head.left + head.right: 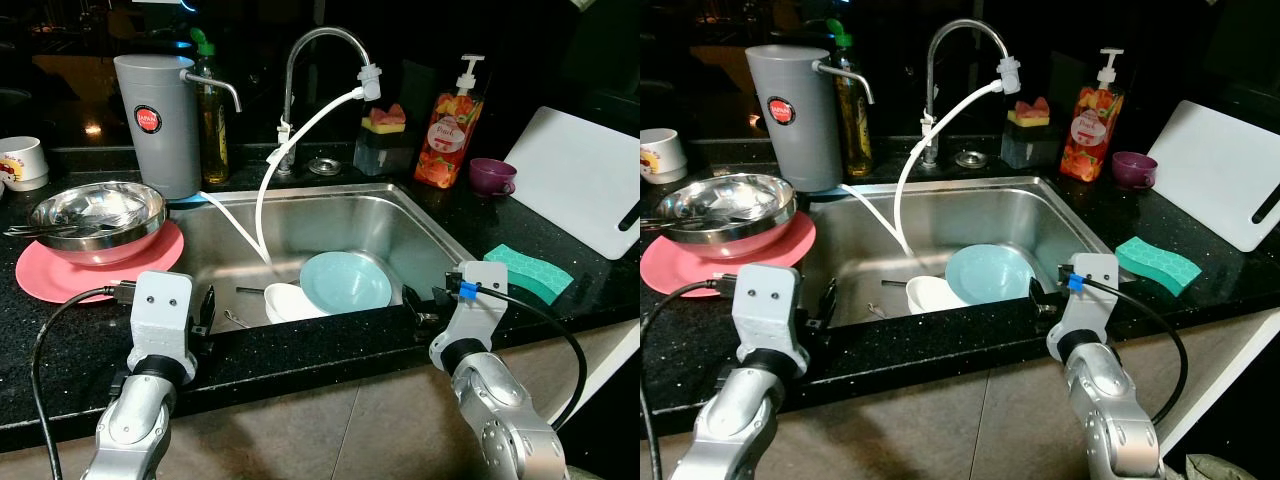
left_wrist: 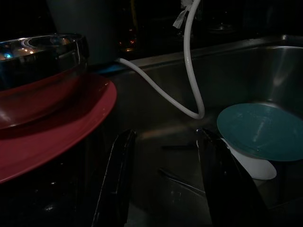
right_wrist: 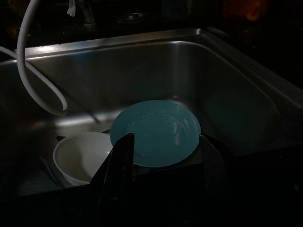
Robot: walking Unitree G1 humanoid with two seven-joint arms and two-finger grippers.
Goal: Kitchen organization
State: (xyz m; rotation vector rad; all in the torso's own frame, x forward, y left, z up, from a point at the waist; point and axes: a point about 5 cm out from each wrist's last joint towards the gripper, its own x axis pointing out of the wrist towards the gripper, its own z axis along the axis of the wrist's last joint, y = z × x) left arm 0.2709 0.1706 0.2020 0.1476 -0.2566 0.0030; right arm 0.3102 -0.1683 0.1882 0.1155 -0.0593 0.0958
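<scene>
My right gripper (image 3: pixel 163 156) is spread wide and holds nothing, hovering at the front lip of the sink (image 1: pixel 420 215), aimed forward toward the light blue plate (image 1: pixel 345 280). In the right wrist view the plate sits framed between my two fingers, but I am not touching it. My left gripper (image 2: pixel 165 175) is likewise released and empty, poised over the sink's front lip toward its left end.

Working outward with the sink as my landmark: the blue plate lies in the basin near the front wall, tilted and overlapping a white bowl (image 1: pixel 290 300) on its left. A thin utensil lies on the basin floor just left of the bowl; I cannot tell what kind. A white hose (image 1: pixel 265 200) from the faucet (image 1: pixel 310 50) loops down into the basin behind the dishes.

Left of the sink, a steel bowl (image 1: pixel 100 215) rests on a pink plate (image 1: pixel 60 275). Behind the sink stand a grey dispenser (image 1: pixel 155 120) and a soap bottle (image 1: pixel 450 125). Right of it lie a green sponge (image 1: pixel 530 272) and a white cutting board (image 1: pixel 590 180).

I judge I am at the reach stage, before any grasp. Next I would lower the right gripper over the plate's raised near rim, pinching the edge without snagging the hose or nudging the bowl.
</scene>
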